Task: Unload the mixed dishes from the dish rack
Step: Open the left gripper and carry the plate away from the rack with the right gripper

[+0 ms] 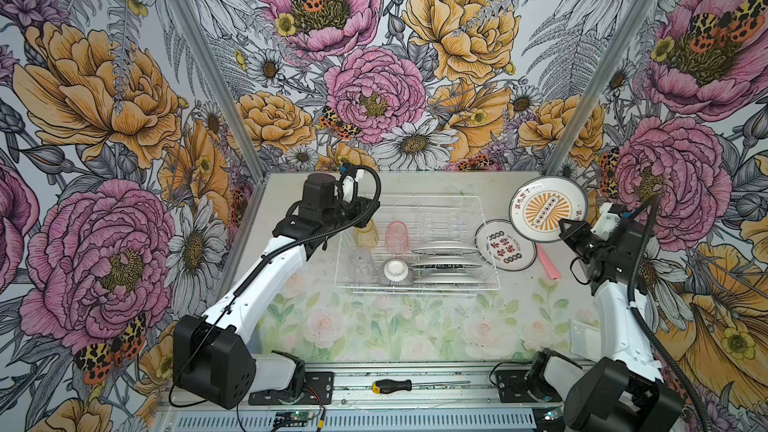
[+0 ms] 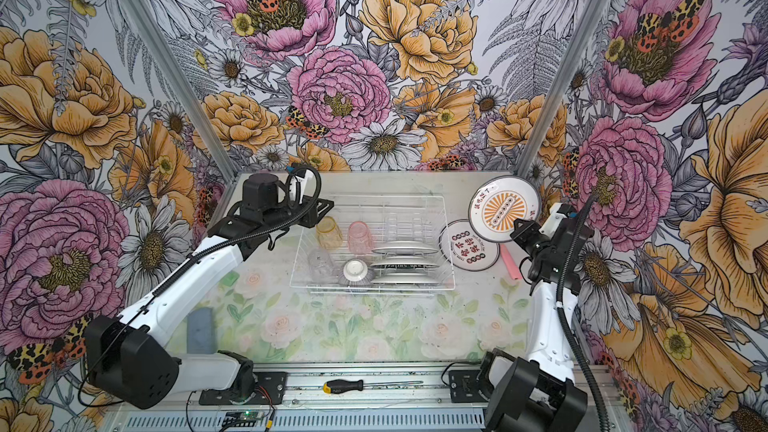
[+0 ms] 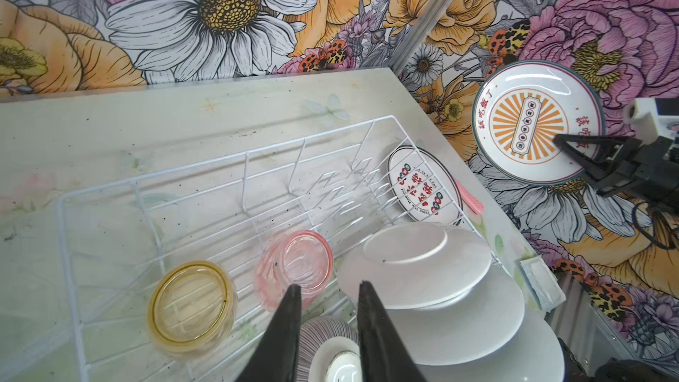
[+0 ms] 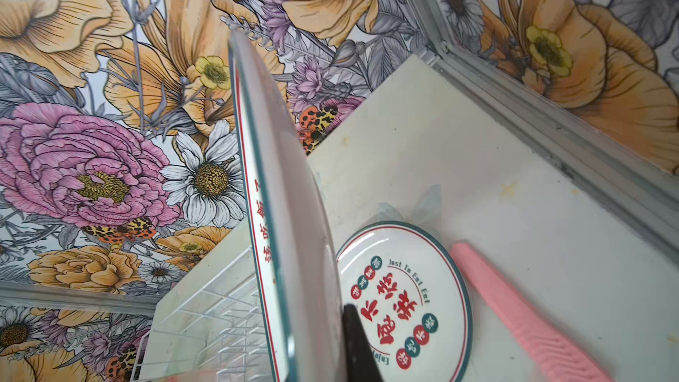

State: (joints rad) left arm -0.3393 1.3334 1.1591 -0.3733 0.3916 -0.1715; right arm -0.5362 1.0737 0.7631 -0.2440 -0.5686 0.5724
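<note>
While right claw (image 1: 565,227) pinches sunburst plate (image 1: 547,209) at rim alone: liable to pivot, slip, strike red-lettered plate (image 1: 505,245) below claw. Left claw (image 3: 328,287): slightly spread, empty.

Noted rack (image 1: 419,214) holding tumblers (image 1: 365,234), upturned bowl (image 1: 397,272), plates (image 1: 444,249); red-print plate (image 1: 505,248) flat at three o'clock, orange-print plate (image 1: 547,209) aloft at two.

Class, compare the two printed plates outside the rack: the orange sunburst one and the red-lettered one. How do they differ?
The sunburst plate is held up off the table by the right gripper; the red-lettered plate lies flat on it. The sunburst plate shows orange rays; the red-lettered plate shows red characters. Both are round and white with dark rims.
</note>
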